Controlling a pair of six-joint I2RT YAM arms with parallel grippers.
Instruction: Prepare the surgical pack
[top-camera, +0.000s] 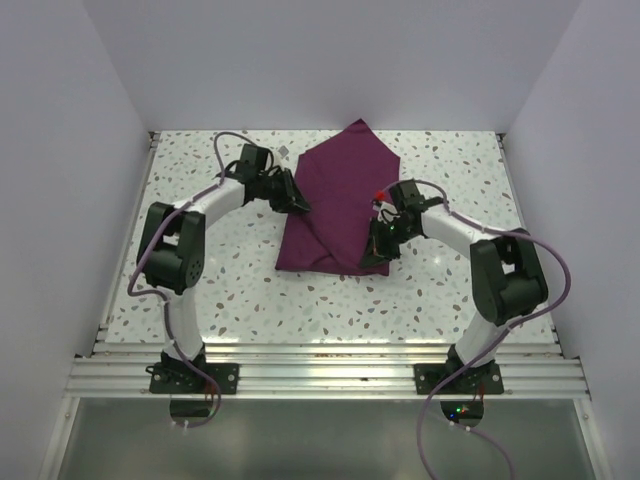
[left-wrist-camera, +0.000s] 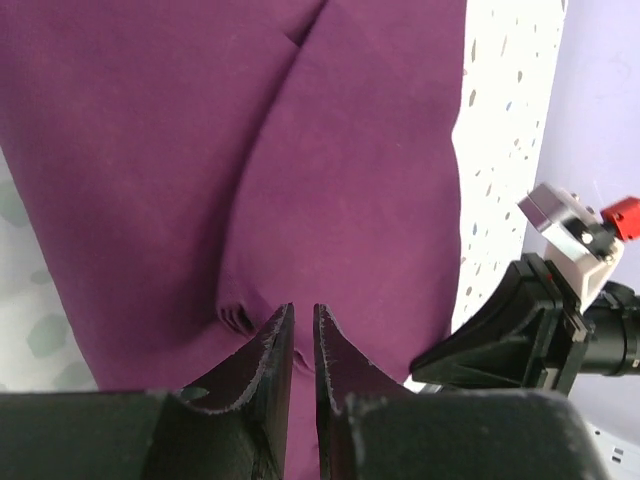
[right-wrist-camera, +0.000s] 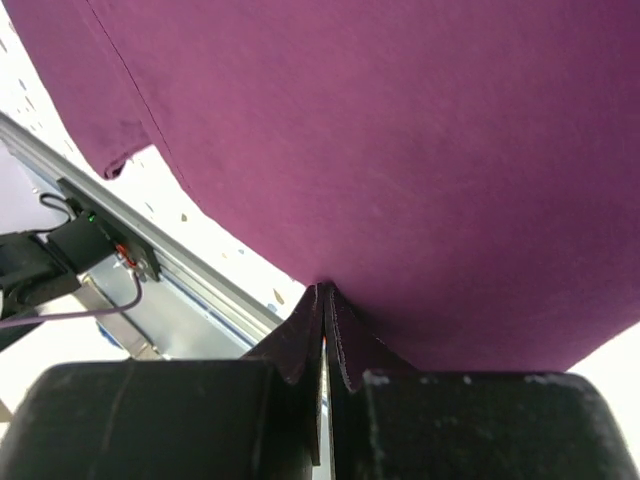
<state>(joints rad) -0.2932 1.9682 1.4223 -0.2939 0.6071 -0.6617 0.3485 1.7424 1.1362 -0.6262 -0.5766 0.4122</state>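
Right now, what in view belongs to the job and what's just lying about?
Job: surgical pack, the maroon cloth; left gripper and right gripper, both shut on it.
Just there: speckled table; metal rail at the near edge; arm cables.

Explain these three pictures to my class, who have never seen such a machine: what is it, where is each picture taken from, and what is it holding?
It is two robot arms bolted to a speckled table. The wide picture looks down from above and behind them. The other two come from a camera on each wrist, so the dark prongs at the bottom are that arm's own fingers. A large purple cloth lies between the arms. The left hand and the right hand each pinch it.
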